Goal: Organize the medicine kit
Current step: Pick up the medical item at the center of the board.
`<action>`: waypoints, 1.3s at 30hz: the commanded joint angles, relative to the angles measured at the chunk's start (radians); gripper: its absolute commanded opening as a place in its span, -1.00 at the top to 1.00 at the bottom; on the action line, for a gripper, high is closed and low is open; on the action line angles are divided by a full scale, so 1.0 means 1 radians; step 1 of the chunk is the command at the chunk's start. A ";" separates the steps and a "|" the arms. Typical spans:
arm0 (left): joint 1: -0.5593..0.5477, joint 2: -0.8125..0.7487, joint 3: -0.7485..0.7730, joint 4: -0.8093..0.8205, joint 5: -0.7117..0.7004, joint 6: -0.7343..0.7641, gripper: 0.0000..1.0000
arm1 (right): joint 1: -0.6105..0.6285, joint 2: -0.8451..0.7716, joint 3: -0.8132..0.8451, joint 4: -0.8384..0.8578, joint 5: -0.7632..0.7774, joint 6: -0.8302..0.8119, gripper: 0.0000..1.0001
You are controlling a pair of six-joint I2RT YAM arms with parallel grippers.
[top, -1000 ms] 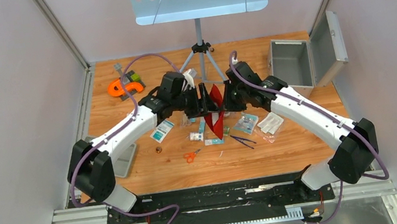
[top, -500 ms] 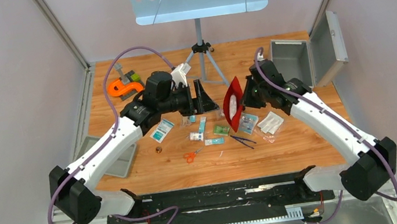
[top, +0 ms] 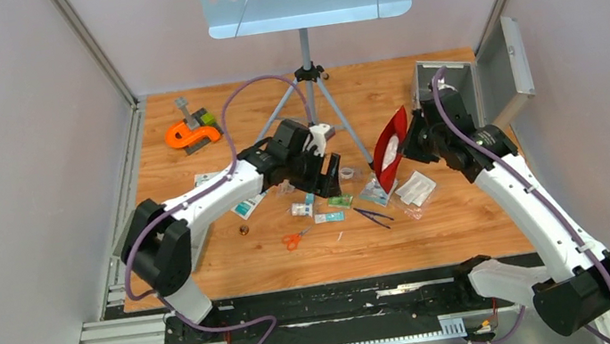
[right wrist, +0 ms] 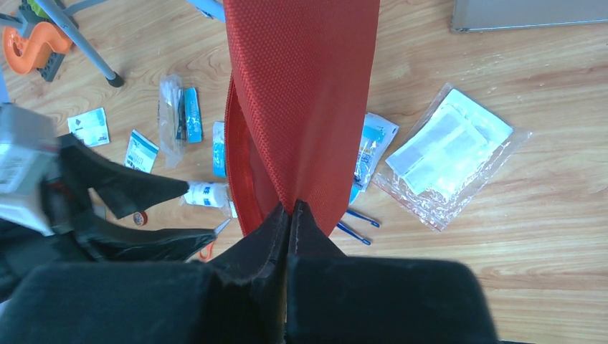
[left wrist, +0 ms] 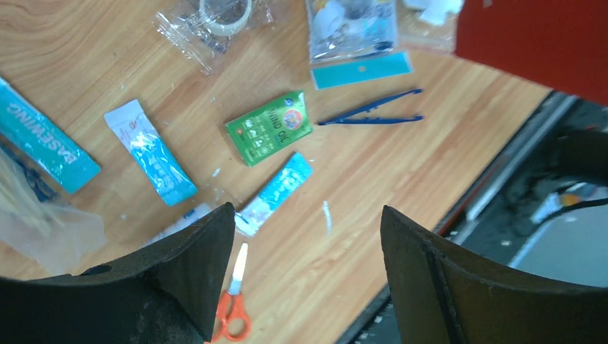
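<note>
Upper right of the overhead view: the medicine kit sits on the worktop with its mouth showing and its hinged lid swung out to the right.
Right gripper: jaws closed on the right-hand edge of a red pouch, which it holds off the worktop, just left of the kit.
Left gripper: jaws spread wide, hovering over the loose packets at centre frame.
Between pouch and kit: the right arm's wrist and its purple cable, which crosses the kit's open mouth.
Under the pouch: a teal-edged packet, partly hidden by it, and blue tweezers beside it.
Centre clutter: a green sachet, orange scissors, and a clear bag of white pads lying apart on the worktop.
Upper middle: a tripod with legs spread behind the left gripper.
Upper left: an orange clamp.
Left edge: a grey tray, mostly behind the left arm.
</note>
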 commanded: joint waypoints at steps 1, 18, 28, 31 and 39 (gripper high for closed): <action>-0.037 0.056 0.053 0.034 -0.105 0.163 -0.65 | -0.003 -0.014 0.003 -0.004 -0.011 -0.022 1.00; -0.107 0.248 0.078 0.142 -0.108 0.569 -0.69 | -0.003 -0.003 -0.018 0.012 -0.018 -0.037 1.00; -0.118 0.314 0.116 0.126 -0.133 0.640 -0.68 | -0.004 0.010 -0.005 0.025 -0.053 -0.034 1.00; -0.120 0.341 0.130 0.110 -0.128 0.647 -0.68 | -0.004 0.006 -0.008 0.027 -0.050 -0.031 1.00; -0.120 0.377 0.138 0.117 -0.159 0.638 -0.62 | -0.004 -0.003 -0.014 0.027 -0.050 -0.023 1.00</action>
